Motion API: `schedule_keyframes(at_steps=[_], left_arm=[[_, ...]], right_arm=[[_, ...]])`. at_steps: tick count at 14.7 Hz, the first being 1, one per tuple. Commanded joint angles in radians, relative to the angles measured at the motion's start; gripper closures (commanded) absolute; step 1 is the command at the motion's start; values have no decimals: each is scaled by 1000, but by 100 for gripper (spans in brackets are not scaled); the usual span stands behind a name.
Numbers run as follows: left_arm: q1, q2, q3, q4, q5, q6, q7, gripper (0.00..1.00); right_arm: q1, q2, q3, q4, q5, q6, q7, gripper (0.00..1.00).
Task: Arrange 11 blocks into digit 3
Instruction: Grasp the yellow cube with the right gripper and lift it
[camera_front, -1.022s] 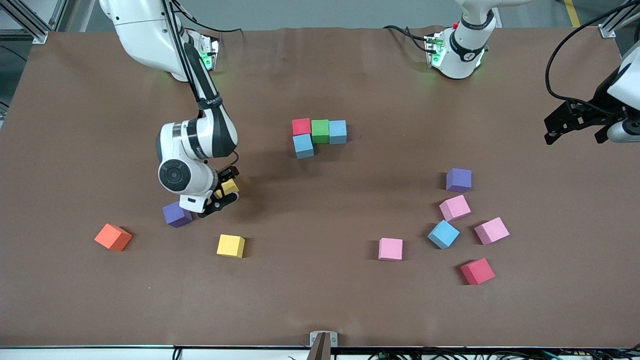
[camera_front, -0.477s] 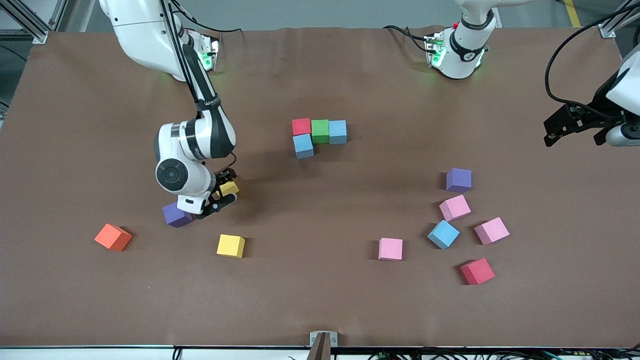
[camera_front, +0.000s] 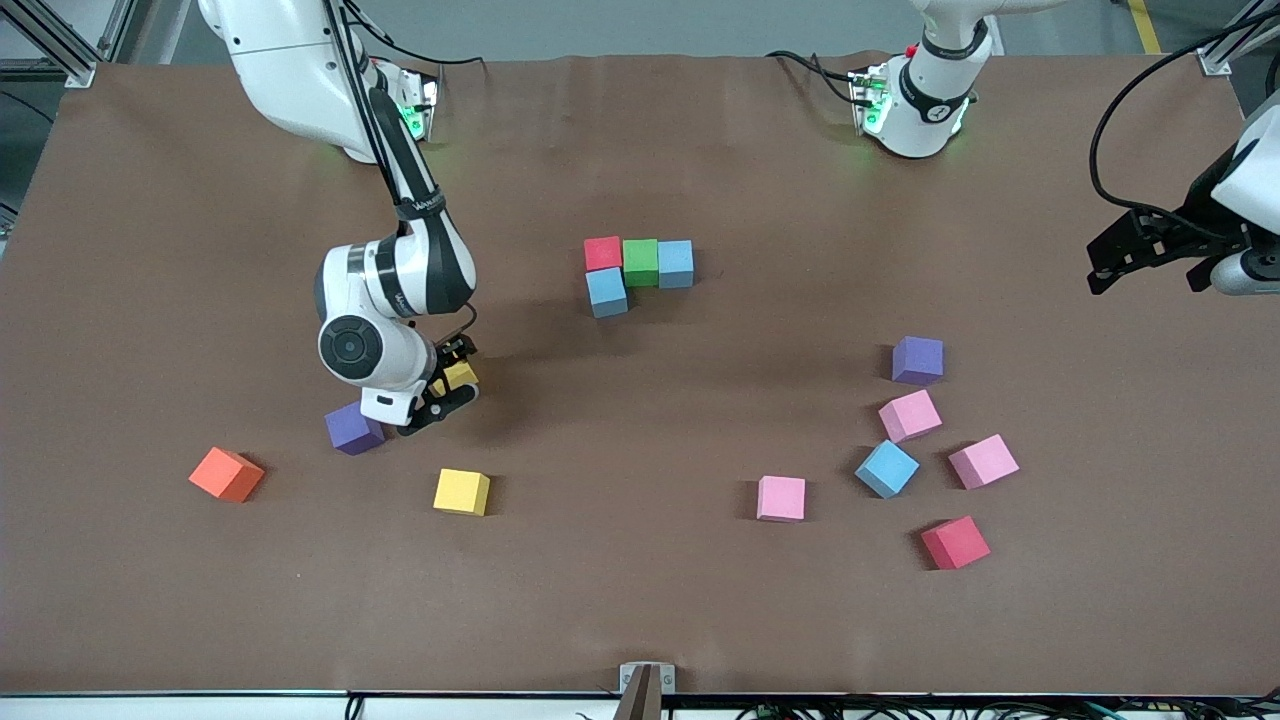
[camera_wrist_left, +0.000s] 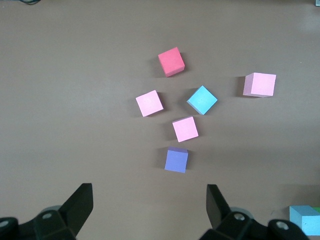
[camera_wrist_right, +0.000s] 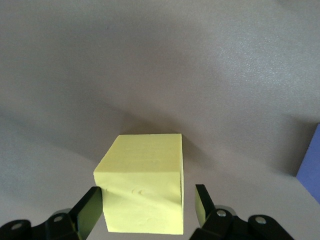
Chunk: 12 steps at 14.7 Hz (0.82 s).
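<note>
A yellow block (camera_front: 461, 374) (camera_wrist_right: 145, 185) sits on the table between the fingers of my right gripper (camera_front: 448, 386) (camera_wrist_right: 148, 201). One finger touches its side and a narrow gap shows at the other, so the gripper is open. A purple block (camera_front: 354, 428) lies just beside it. At mid-table, red (camera_front: 602, 252), green (camera_front: 640, 262) and blue (camera_front: 676, 263) blocks form a row, with another blue block (camera_front: 606, 291) under the red. My left gripper (camera_front: 1150, 255) (camera_wrist_left: 150, 197) hangs open and empty over the left arm's end of the table.
A second yellow block (camera_front: 461, 491) and an orange cube (camera_front: 226, 474) lie nearer the front camera. Toward the left arm's end lie purple (camera_front: 917, 360), pink (camera_front: 909, 414), blue (camera_front: 886, 468), pink (camera_front: 983, 461), red (camera_front: 955, 542) and pink (camera_front: 781, 498) blocks.
My right gripper's fingers have narrowed around the yellow block while its wrist shifted slightly. The left gripper has barely moved. No block has changed place.
</note>
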Motion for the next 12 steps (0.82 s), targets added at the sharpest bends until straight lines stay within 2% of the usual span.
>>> schedule_keyframes(at_steps=[1, 5, 8, 12], left_arm=[[3, -4, -1, 4, -20, 1, 13, 0], [-7, -3, -4, 4, -20, 1, 13, 0], [-7, -3, -14, 4, -20, 1, 13, 0], [-7, -3, -14, 1, -20, 1, 12, 0]], right_arm=[[-6, -10, 22, -27, -8, 16, 8, 19], [-7, -10, 27, -27, -8, 21, 8, 14], [-16, -13, 28, -25, -5, 12, 10, 0], [-24, -16, 28, -18, -3, 7, 11, 0]])
